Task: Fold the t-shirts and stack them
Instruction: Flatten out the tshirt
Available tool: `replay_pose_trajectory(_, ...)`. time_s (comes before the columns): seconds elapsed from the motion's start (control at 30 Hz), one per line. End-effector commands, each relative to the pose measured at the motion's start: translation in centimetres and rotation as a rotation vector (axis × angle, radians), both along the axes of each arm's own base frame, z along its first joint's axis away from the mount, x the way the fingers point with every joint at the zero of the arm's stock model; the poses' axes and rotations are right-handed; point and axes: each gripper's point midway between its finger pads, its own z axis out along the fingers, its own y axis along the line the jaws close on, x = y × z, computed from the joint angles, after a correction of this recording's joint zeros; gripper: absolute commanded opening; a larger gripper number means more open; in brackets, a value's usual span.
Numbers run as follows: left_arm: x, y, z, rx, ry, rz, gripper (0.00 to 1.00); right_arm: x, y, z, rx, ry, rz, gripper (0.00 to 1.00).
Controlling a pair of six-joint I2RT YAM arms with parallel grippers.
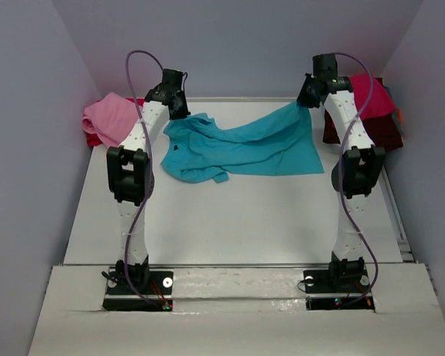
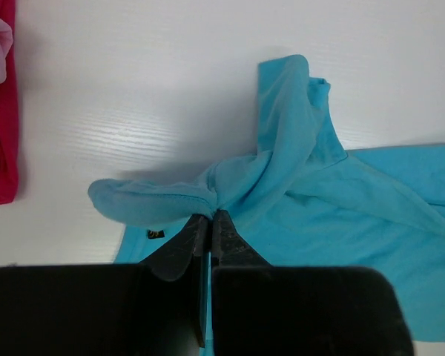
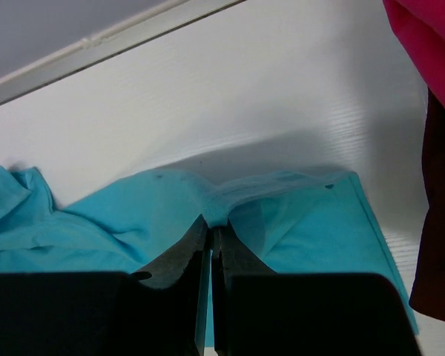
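The turquoise t-shirt (image 1: 241,144) lies rumpled across the far middle of the white table, stretched between both arms. My left gripper (image 1: 179,104) is shut on a bunched fold of it at its left end; the left wrist view shows the cloth (image 2: 297,185) pinched at the closed tips (image 2: 211,216). My right gripper (image 1: 308,96) is shut on its hem at the right end, lifting that corner; the right wrist view shows the hem (image 3: 282,215) gathered in the tips (image 3: 212,228).
A pink shirt (image 1: 107,115) lies on red cloth (image 1: 93,137) at the far left corner. A crimson shirt (image 1: 374,96) lies on a dark maroon one (image 1: 382,133) at the far right. Grey walls close in on three sides.
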Motion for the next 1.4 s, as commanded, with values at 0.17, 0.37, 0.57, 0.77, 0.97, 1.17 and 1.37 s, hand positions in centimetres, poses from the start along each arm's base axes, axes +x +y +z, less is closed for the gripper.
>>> replay_pose_trajectory(0.17,0.1,2.9,5.6,0.004,-0.096,0.065,0.06,-1.4,-0.9,3.3,-0.038,-0.04,-0.004,0.07)
replay_pose_trajectory(0.37,-1.1,3.0,8.1,-0.026,-0.129,0.083,0.06,-3.1,-1.3,5.4,-0.04,-0.056,-0.02,0.07)
replay_pose_trajectory(0.57,-2.8,3.2,11.6,-0.041,-0.188,0.07,0.06,-5.2,-0.6,7.2,0.006,-0.045,0.007,0.07)
replay_pose_trajectory(0.77,-5.2,3.2,15.1,-0.079,-0.236,0.063,0.06,-8.2,-0.7,9.8,0.022,-0.074,0.003,0.07)
replay_pose_trajectory(0.97,-9.1,4.0,18.6,-0.09,-0.303,0.071,0.06,-11.4,-0.6,13.4,0.044,-0.146,0.015,0.07)
replay_pose_trajectory(1.17,-14.6,4.7,20.3,-0.111,-0.341,0.074,0.06,-15.9,-0.1,16.7,0.088,-0.212,0.055,0.07)
replay_pose_trajectory(1.37,-20.8,3.9,22.3,-0.149,-0.43,0.044,0.06,-20.6,-0.2,19.7,0.095,-0.29,0.086,0.07)
